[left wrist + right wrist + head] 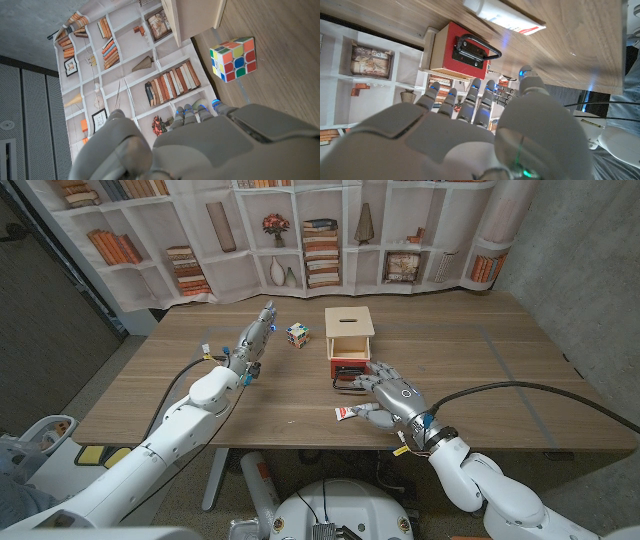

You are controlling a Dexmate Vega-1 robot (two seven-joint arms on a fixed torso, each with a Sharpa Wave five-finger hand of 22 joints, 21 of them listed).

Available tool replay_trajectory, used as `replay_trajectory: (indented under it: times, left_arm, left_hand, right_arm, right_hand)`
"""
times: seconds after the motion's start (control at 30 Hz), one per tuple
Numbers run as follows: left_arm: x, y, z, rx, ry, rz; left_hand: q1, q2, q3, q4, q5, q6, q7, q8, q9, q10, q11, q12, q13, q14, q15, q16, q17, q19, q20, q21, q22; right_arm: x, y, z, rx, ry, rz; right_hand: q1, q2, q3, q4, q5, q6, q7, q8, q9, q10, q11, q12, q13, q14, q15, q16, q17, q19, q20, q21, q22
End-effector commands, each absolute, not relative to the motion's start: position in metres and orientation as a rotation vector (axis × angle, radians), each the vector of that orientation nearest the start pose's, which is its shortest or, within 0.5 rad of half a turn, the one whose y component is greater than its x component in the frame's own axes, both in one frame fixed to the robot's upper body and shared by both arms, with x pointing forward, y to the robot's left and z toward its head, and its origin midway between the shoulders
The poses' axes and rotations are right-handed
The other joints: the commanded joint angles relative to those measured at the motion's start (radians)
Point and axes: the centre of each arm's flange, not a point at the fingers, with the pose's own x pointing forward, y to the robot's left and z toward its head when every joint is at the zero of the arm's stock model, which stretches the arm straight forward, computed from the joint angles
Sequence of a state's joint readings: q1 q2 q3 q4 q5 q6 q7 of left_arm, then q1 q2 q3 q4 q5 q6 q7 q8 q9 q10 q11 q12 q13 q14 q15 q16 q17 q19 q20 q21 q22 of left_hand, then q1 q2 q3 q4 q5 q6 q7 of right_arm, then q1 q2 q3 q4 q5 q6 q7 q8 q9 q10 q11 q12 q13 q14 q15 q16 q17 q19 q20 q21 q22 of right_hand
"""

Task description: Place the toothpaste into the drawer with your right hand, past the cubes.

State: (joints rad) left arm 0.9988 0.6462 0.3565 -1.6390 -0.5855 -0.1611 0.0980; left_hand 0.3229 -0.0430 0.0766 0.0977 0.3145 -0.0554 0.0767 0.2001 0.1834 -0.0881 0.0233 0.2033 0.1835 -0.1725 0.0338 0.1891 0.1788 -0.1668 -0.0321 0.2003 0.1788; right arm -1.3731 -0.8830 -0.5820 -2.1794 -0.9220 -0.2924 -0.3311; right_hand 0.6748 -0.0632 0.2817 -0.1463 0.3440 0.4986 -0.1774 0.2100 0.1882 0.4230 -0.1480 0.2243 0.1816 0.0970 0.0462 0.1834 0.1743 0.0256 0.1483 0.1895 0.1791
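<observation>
The white toothpaste tube [347, 413] [502, 12] lies on the wooden table [480, 370] near its front edge. My right hand [395, 398] [470, 135] hovers just right of the tube with fingers spread, holding nothing. A small wooden box [349, 328] [195, 20] stands beyond it, its red drawer front [352, 367] [462, 50] with a black handle [350, 385] facing me. A coloured puzzle cube [297, 334] [233, 59] sits left of the box. My left hand [252, 342] [200, 145] is stretched out left of the cube, fingers straight, empty.
A printed bookshelf backdrop [300, 240] hangs behind the table's far edge. Bare tabletop stretches to the right of the box and to the left of my left arm. A black cable [540, 392] runs from my right arm over the table's front right.
</observation>
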Motion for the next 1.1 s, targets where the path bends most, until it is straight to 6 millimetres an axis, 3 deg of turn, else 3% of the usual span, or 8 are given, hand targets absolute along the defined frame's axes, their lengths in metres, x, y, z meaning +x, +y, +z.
replay_trajectory:
  times: [0.03,0.3,0.7,1.1]
  left_arm:
    - [0.599,0.267,-0.027,0.087,-0.581,-0.224]
    - [0.599,0.269,-0.032,0.082,-0.571,-0.217]
    - [0.598,0.270,-0.032,0.084,-0.569,-0.213]
    - [0.600,0.267,-0.030,0.094,-0.563,-0.222]
  left_hand:
    - [0.005,0.010,-0.003,0.001,-0.001,0.002,0.005,-0.003,0.003,0.000,-0.006,0.000,0.003,-0.007,0.001,-0.004,0.002,-0.043,-0.003,-0.001,0.002]
    - [0.006,0.010,-0.005,0.001,-0.001,0.002,0.004,-0.003,0.003,0.000,-0.002,-0.001,0.003,-0.008,0.001,-0.004,0.002,-0.043,-0.003,-0.001,0.002]
    - [0.007,0.012,-0.007,0.001,-0.001,0.003,0.004,-0.003,0.003,-0.001,-0.006,-0.001,0.003,-0.008,0.001,-0.004,0.002,-0.046,0.000,-0.002,0.002]
    - [0.008,0.013,-0.010,0.001,-0.001,0.003,0.003,-0.003,0.003,-0.001,-0.002,-0.001,0.003,-0.008,0.001,-0.003,0.002,-0.046,0.001,-0.002,0.002]
  right_arm:
    - [0.448,-0.156,-0.147,-1.513,-0.834,-0.056]
    - [0.455,-0.156,-0.149,-1.532,-0.802,-0.032]
    - [0.460,-0.157,-0.153,-1.538,-0.758,-0.019]
    - [0.461,-0.160,-0.158,-1.522,-0.741,-0.040]
  right_hand:
    - [0.010,-0.001,0.006,0.004,0.005,0.006,-0.013,-0.002,0.003,0.013,-0.020,0.001,0.000,0.021,-0.003,0.009,0.003,-0.008,0.003,0.002,0.006]
    - [0.013,-0.003,0.007,0.004,0.006,0.029,-0.027,0.003,0.003,0.023,-0.039,0.002,0.000,0.036,-0.002,0.011,0.003,-0.009,-0.001,0.004,0.006]
    - [0.018,-0.004,0.010,0.005,0.007,0.073,-0.034,0.012,0.003,0.040,-0.050,0.004,0.001,0.063,-0.007,0.013,0.003,0.005,-0.036,0.012,0.006]
    - [0.022,-0.002,0.013,0.005,0.007,0.110,-0.037,0.020,0.003,0.063,-0.054,0.009,0.002,0.067,-0.009,0.010,0.003,0.003,-0.039,0.011,0.006]
